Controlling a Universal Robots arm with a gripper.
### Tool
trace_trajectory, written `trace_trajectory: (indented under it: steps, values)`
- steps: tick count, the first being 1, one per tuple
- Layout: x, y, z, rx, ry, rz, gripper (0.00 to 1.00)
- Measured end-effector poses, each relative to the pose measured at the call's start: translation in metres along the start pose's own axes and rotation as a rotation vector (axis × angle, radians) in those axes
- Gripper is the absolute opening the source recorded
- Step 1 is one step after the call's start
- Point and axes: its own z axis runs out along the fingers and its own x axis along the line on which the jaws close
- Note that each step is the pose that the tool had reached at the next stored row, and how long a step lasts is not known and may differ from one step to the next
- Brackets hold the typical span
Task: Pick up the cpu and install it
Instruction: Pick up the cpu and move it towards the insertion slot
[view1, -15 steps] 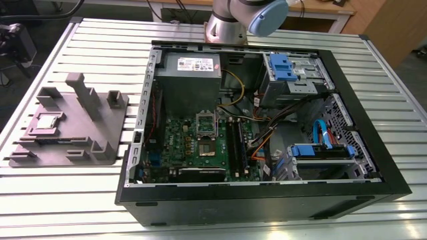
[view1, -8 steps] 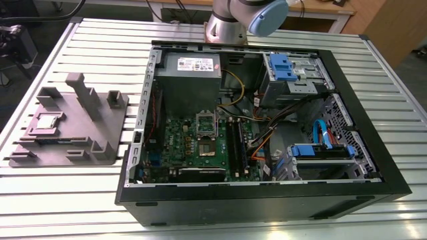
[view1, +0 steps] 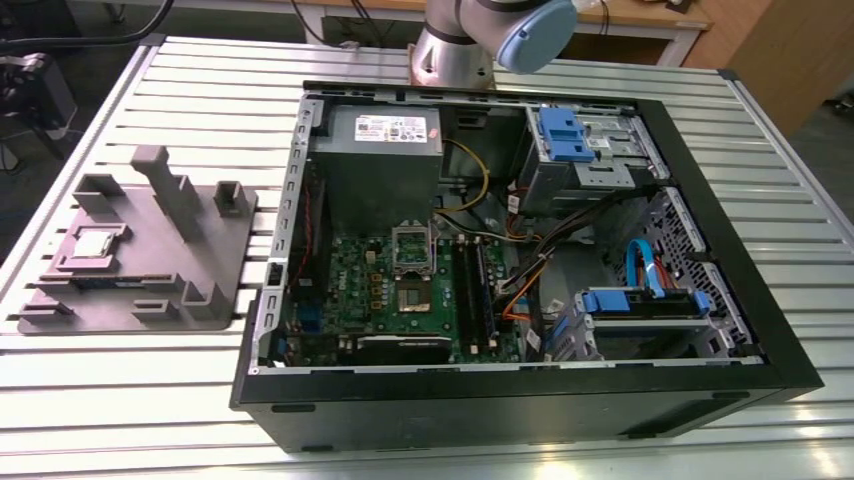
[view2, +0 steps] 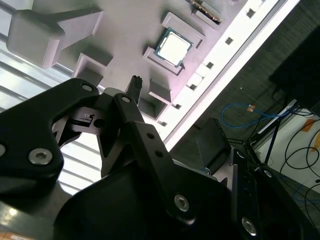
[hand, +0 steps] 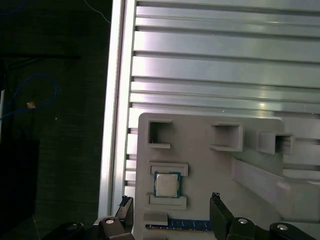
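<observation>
The cpu (view1: 96, 243) is a small silvery square chip lying flat in a pocket of the grey fixture plate (view1: 147, 290), at the exterior view's left. In both wrist views I look down on the cpu (hand: 167, 184) (view2: 173, 46) from well above it. My gripper (hand: 171, 204) is open, and its two black fingertips (hand: 216, 201) stand wide apart, with the chip between them in the picture and nothing held. One thin black fingertip (view2: 135, 84) points toward the plate in the second wrist view. The motherboard (view1: 400, 290) lies inside the open computer case (view1: 534, 390).
Upright grey blocks (view1: 174, 185) rise from the fixture plate near the chip. A memory stick (hand: 185, 225) lies in a slot beside the cpu pocket. The slatted metal table (hand: 225, 65) ends close to the plate, with dark floor and cables (view2: 250, 112) beyond.
</observation>
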Motion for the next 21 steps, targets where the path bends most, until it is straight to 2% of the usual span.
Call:
trace_trajectory:
  steps: [21]
  values:
    - [0.0, -0.0002, 0.0076, 0.0001, -0.0005, 0.0, 0.71]
